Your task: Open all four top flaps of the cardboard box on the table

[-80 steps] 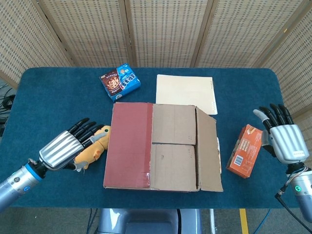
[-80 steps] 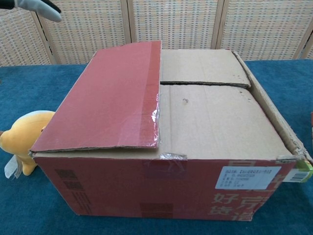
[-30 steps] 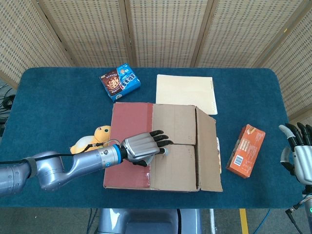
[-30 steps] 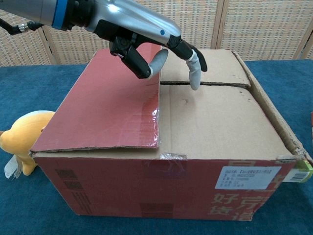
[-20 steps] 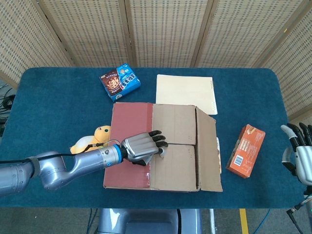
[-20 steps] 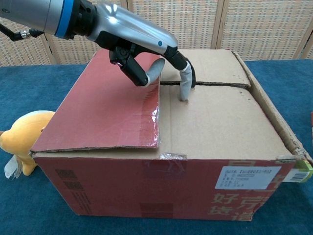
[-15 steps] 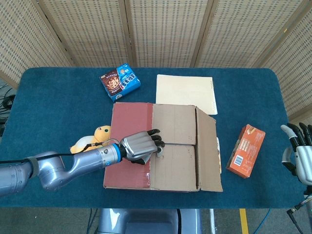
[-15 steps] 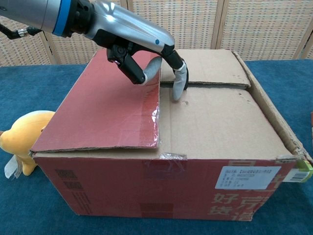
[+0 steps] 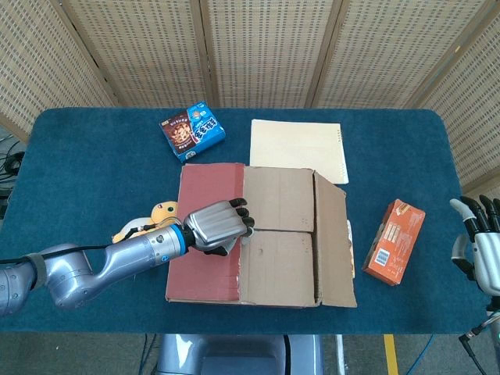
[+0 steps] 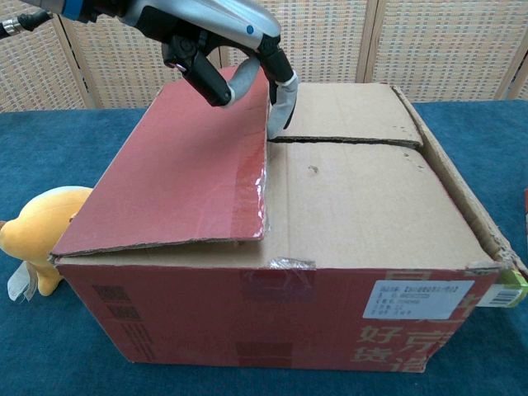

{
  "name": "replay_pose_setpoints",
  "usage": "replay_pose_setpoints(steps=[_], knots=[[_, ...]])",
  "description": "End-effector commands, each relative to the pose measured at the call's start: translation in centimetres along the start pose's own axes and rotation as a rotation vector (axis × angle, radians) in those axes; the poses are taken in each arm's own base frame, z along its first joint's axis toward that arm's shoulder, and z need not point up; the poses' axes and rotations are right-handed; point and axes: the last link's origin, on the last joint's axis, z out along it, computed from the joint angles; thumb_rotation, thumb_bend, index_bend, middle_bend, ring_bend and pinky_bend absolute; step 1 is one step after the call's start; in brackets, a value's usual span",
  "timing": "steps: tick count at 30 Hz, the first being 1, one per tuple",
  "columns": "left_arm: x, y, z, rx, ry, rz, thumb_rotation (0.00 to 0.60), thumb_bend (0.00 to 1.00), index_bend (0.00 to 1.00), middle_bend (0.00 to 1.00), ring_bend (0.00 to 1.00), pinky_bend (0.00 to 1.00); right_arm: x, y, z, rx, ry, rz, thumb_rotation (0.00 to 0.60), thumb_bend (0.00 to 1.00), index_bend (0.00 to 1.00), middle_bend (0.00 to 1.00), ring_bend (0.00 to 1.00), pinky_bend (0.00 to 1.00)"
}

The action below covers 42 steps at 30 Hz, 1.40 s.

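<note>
The cardboard box (image 9: 277, 269) sits mid-table with its red left flap (image 9: 205, 258) lying over two brown inner flaps (image 9: 279, 199). My left hand (image 9: 215, 226) is on the red flap's inner edge. In the chest view my left hand (image 10: 223, 45) curls its fingertips (image 10: 280, 99) under the edge of the red flap (image 10: 181, 173) with the thumb on top, and that edge is raised a little. The brown right flap (image 9: 332, 242) slopes down outward. My right hand (image 9: 478, 238) hovers at the far right beyond the table, fingers apart and empty.
A yellow plush toy (image 9: 148, 221) lies against the box's left side. A blue snack box (image 9: 193, 131) and a beige pad (image 9: 298, 148) lie behind the box. An orange carton (image 9: 393, 241) lies to the right. Folding screens close off the back.
My left hand drew back from the seam between the inner flaps to the red flap's edge and rose, lifting that edge slightly. The right hand has stayed at the right margin.
</note>
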Motion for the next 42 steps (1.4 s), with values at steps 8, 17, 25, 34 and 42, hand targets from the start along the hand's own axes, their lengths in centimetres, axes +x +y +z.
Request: replay_pose_setpoints(steps=[8, 17, 25, 34, 42], knots=[[0.9, -0.7, -2.2, 0.039, 0.021, 0.012, 0.419, 1.0, 0.42, 0.3, 0.23, 0.13, -0.1, -0.2, 0.3, 0.006, 0.001, 0.001, 0.6, 0.81, 0.14, 0.14, 0.0, 0.0], [1.8, -1.4, -4.7, 0.081, 0.062, 0.018, 0.42, 1.0, 0.42, 0.3, 0.23, 0.13, 0.0, -0.3, 0.4, 0.008, 0.006, 0.002, 0.6, 0.82, 0.14, 0.14, 0.0, 0.0], [2.0, -2.1, -7.7, 0.126, 0.094, 0.029, 0.419, 1.0, 0.42, 0.3, 0.23, 0.13, -0.1, -0.7, 0.5, 0.018, 0.0, 0.003, 0.6, 0.81, 0.14, 0.14, 0.0, 0.0], [1.2, -3.7, -12.6, 0.213, 0.126, 0.012, 0.42, 1.0, 0.42, 0.3, 0.24, 0.13, 0.0, -1.3, 0.6, 0.035, 0.002, 0.004, 0.6, 0.81, 0.14, 0.14, 0.0, 0.0], [-0.3, -4.8, -16.0, 0.256, 0.11, 0.004, 0.42, 1.0, 0.42, 0.3, 0.24, 0.13, -0.2, -1.8, 0.8, 0.047, -0.005, 0.003, 0.6, 0.81, 0.14, 0.14, 0.0, 0.0]])
